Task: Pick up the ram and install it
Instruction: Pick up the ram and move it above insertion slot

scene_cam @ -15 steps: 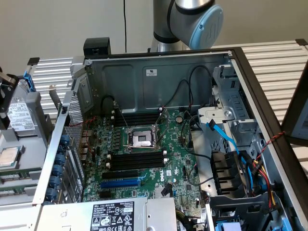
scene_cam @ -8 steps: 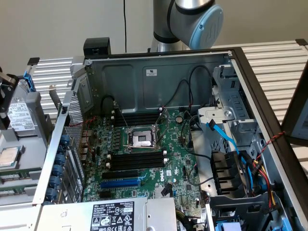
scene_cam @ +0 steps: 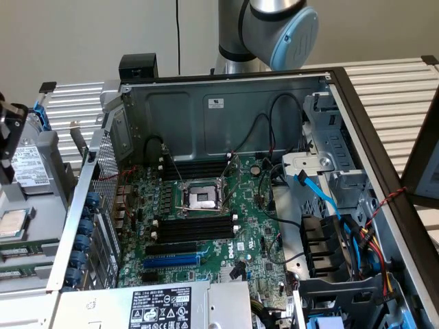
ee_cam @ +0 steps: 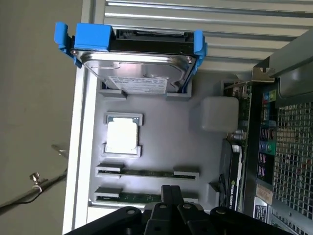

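- Claw hovers at the nearer ram of 2 in the grey tray, stick lying crosswise to it.
- Claw's spread: cannot tell.

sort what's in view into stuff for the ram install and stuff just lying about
For the job:
ram sticks in the tray
gripper near them
black memory slots

Lying about:
hard drive
processor
blue cable
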Robot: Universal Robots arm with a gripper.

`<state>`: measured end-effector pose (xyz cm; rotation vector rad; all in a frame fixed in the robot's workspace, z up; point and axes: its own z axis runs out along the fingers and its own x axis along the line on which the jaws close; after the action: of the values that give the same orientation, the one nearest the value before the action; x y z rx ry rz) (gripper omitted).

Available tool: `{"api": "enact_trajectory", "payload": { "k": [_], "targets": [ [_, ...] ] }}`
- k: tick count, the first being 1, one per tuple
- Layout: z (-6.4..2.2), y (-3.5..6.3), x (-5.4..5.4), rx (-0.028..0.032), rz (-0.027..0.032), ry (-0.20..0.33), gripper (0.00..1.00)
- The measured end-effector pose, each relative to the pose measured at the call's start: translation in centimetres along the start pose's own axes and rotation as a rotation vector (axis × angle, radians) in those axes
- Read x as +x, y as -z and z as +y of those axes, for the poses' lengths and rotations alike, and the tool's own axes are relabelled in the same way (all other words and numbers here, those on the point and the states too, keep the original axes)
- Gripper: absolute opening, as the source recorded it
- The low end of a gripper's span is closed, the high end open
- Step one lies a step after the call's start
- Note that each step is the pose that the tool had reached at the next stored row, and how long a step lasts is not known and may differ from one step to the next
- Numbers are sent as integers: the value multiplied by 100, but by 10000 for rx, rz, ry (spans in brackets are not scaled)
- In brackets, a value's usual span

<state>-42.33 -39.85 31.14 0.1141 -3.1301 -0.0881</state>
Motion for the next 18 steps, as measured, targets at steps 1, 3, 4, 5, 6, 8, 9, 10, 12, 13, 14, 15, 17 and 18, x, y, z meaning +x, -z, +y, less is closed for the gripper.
{"api": "enact_trajectory", "payload": {
  "k": [1, 3, 4, 5, 6, 8, 9, 10, 12, 13, 14, 15, 17, 18],
  "targets": [
    [0, -4, 0, 1, 11, 181, 10],
    [-1, -14, 0, 3, 31, 545, 10],
    [-1, -19, 0, 4, 40, 719, 10],
    [-1, -23, 0, 5, 52, 904, 10],
    [-2, -28, -1, 6, 62, 1090, 10],
    [-2, -39, 0, 8, 82, 1459, 10],
    [-3, -45, 0, 9, 92, 1639, 10],
    [-3, -52, 0, 10, 102, 1818, 10],
    [-4, -67, -1, 13, 122, 2177, 10],
    [-4, -76, -1, 14, 133, 2358, 11],
    [-5, -85, -1, 15, 143, 2536, 17],
    [-5, -94, -1, 16, 153, 2722, 17],
    [-6, -111, -1, 18, 174, 3086, 24],
    [-7, -121, -1, 19, 183, 3271, 24]
  ]
}}
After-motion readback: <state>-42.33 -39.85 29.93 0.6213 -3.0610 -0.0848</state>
